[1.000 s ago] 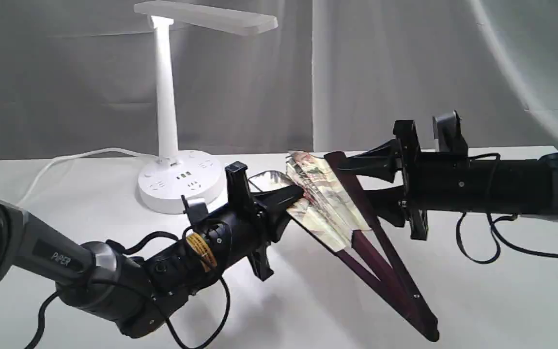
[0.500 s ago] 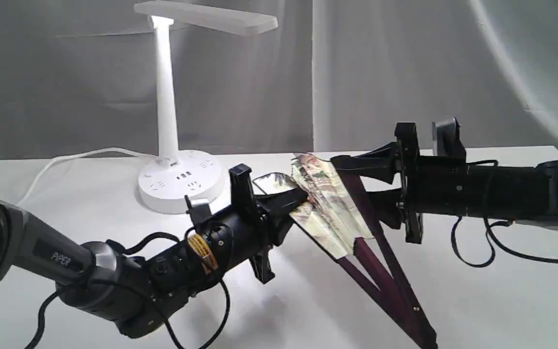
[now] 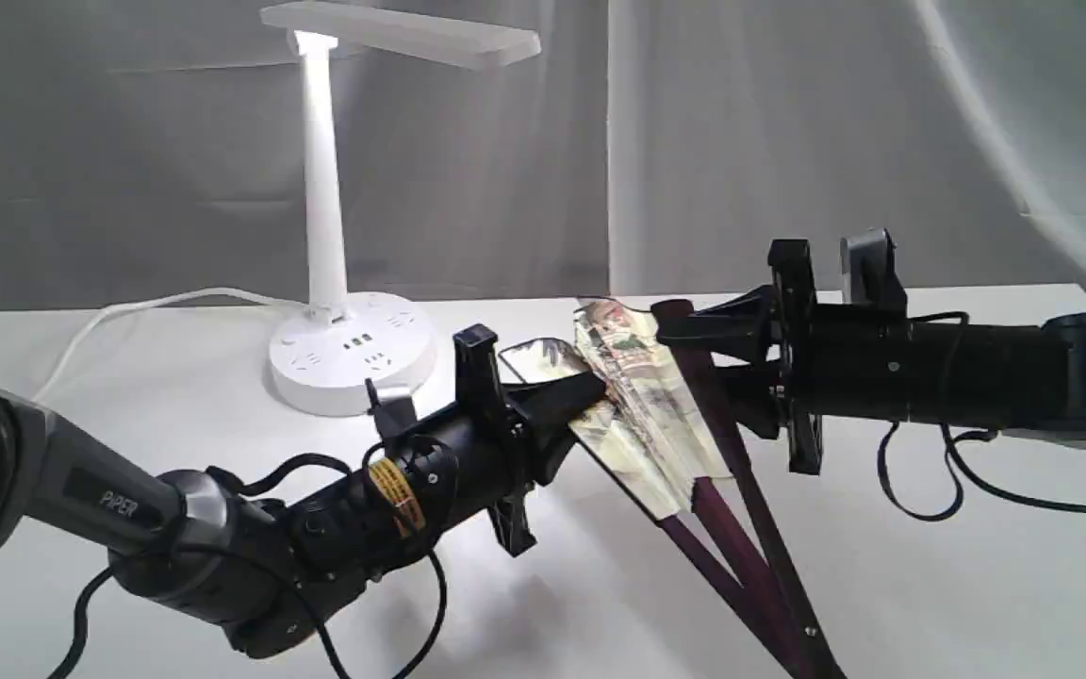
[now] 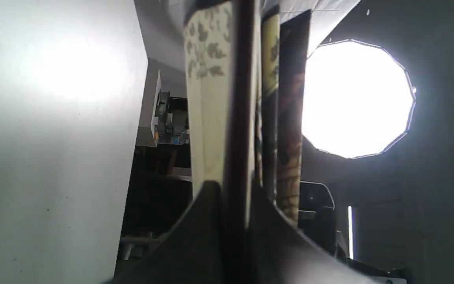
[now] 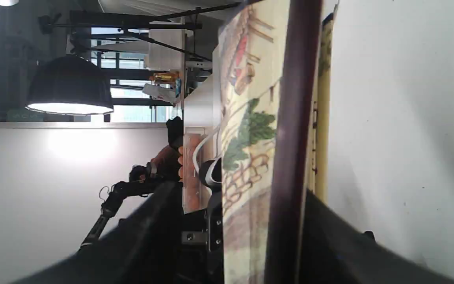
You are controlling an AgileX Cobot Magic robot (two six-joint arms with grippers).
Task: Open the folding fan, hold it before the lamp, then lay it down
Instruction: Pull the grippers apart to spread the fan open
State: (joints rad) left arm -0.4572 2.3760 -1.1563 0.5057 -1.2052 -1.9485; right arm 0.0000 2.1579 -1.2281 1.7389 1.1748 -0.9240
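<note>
The folding fan [image 3: 647, 405] hangs partly spread above the table, painted cream leaf up, maroon ribs running down to the frame's lower edge. My left gripper [image 3: 590, 391] is shut on its left outer rib; the left wrist view has that rib [image 4: 237, 98] pinched between the fingers [image 4: 199, 225]. My right gripper [image 3: 694, 363] is closing around the right outer rib, its jaws standing wider. In the right wrist view the rib [image 5: 294, 118] lies against one finger [image 5: 329, 228]. The lamp [image 3: 321, 189], lit, stands behind and left of the fan.
The lamp's round base [image 3: 352, 354] with sockets sits just behind my left wrist. Its white cord [image 3: 147, 304] trails left over the white table [image 3: 977, 585]. A grey curtain [image 3: 788, 141] closes the back. A bright studio light [image 4: 357, 98] shows in the left wrist view.
The two outer ribs are about as far apart as before and the pivot end has sunk to the frame's lower edge. My left gripper edged right; the right gripper dropped slightly.
</note>
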